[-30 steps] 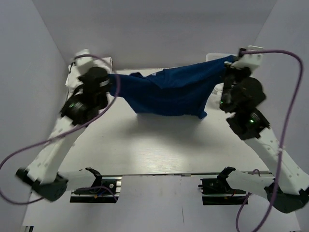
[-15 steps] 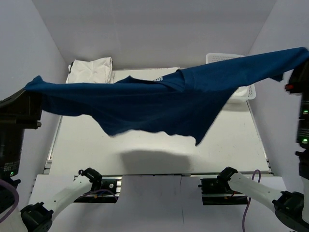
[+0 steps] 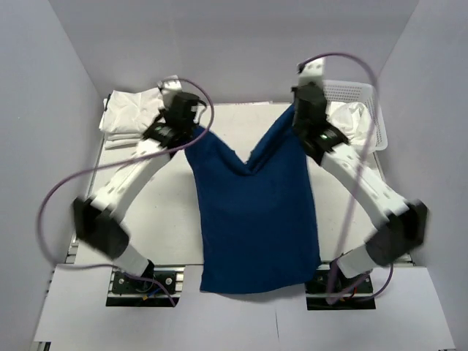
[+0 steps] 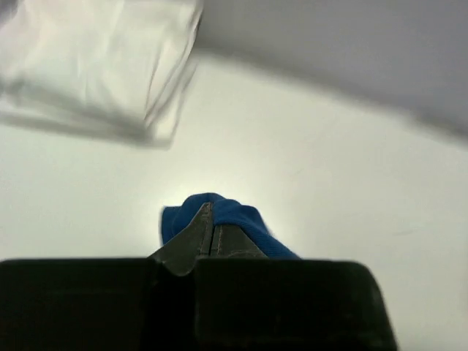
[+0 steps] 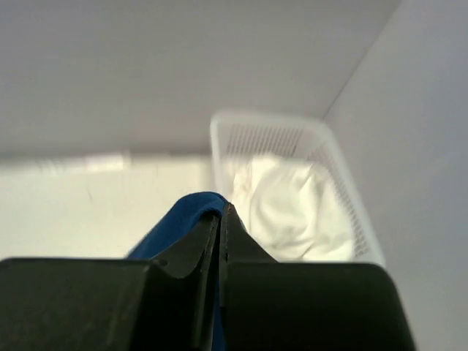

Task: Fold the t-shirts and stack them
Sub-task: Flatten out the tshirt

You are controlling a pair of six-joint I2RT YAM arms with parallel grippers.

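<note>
At the far left corner of the table (image 3: 153, 212) lies a pile of white t-shirts (image 3: 130, 111); in the left wrist view it is blurred and cut off by the frame. Just beside it, the left gripper (image 3: 191, 127) is clenched on one upper corner of the blue t-shirt (image 3: 256, 219), and the corner itself sticks out from between the fingers. The shirt hangs from both grippers over the middle of the table, and its near hem covers the table's near edge. The right gripper (image 3: 297, 110) pinches the other upper corner tight. At the far right stands a white basket (image 3: 360, 91) holding white cloth (image 3: 349, 117), partly hidden behind the right arm.
</note>
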